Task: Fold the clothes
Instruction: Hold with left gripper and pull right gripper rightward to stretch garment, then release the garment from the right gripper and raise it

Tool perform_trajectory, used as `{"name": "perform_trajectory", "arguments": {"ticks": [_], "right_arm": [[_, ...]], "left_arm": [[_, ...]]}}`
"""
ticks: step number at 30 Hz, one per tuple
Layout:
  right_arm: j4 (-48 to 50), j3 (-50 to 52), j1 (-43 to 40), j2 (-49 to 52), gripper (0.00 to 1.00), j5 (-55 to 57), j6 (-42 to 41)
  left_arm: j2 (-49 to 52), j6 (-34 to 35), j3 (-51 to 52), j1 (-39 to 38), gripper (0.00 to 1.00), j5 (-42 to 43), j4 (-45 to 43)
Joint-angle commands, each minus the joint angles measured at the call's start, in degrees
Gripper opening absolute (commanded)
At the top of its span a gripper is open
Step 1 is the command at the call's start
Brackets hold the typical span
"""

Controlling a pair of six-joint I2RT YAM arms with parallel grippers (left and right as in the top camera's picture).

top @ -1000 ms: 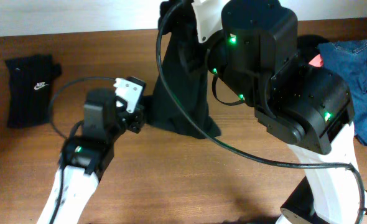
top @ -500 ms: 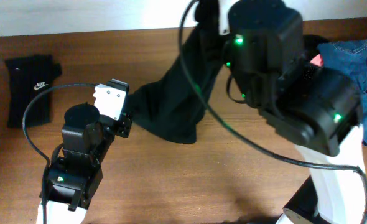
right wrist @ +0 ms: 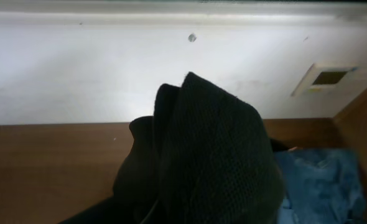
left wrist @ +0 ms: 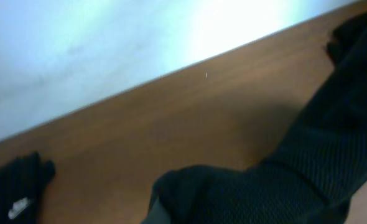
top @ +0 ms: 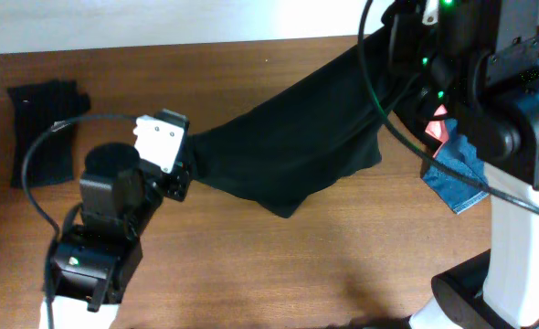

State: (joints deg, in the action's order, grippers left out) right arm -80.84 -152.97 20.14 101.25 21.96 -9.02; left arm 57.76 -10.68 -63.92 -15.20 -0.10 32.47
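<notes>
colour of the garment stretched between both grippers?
Black: large soft knit shirt, best seen in the overhead view.

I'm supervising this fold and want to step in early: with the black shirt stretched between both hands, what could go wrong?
The black shirt hangs bunched between the left hand and right hand; either small pinch might slip. The right arm's cable crosses the cloth and may snag. The shirt's right end hangs by the blue denim, which it could drag.

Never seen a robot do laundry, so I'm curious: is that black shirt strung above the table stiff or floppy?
Probably very floppy: the black shirt sags between its two held ends, a corner drooping toward the table. Likely light, as it hangs from just those ends. Its coarse knit, close up at the right wrist, looks grippy rather than slippery.
</notes>
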Motion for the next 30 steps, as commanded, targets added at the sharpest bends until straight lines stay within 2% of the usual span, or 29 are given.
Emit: {"name": "perform_trajectory", "arguments": {"ticks": [1,9,13,16,18,22,23,27,30], "right_arm": [[-0.24,-0.94,-1.88,1.16,0.04,-5.92,-0.52],[-2.64,-0.94,-2.47,2.38,0.05,-5.44,-1.14],[-4.98,-0.94,-5.70,3.30,0.08,-4.87,-6.01],[-6.23,-0.90,-8.22,4.24,0.09,-6.23,-6.51],[-6.56,-0.79,-9.44,4.94,0.19,-8.17,-6.49],[-6.67,-0.68,-10.43,5.88,0.67,-10.45,-6.47],[-6.67,-0.68,-10.43,5.97,0.77,-10.38,-6.43],[-6.38,-0.68,-10.54,5.95,0.93,-10.38,-4.76],[-7.19,-0.68,-10.51,5.95,0.94,-11.52,-4.72]], "left_arm": [[3.34,-3.41,-6.67,0.35,0.01,0.72,2.14],[13.42,-8.33,-15.63,0.35,0.01,-4.33,7.67],[15.98,-8.37,-18.47,0.37,0.01,-9.49,8.28],[16.22,-9.77,-19.41,0.37,0.01,-11.85,8.11],[16.22,-10.27,-20.04,0.37,0.01,-11.78,7.58],[16.22,-10.75,-20.94,0.35,0.01,-11.74,6.14],[16.22,-11.21,-21.24,0.37,0.01,-11.72,6.03],[16.22,-12.20,-23.15,0.35,0.01,-11.47,5.92],[16.22,-13.38,-25.20,0.35,0.01,-7.04,5.92]]}}
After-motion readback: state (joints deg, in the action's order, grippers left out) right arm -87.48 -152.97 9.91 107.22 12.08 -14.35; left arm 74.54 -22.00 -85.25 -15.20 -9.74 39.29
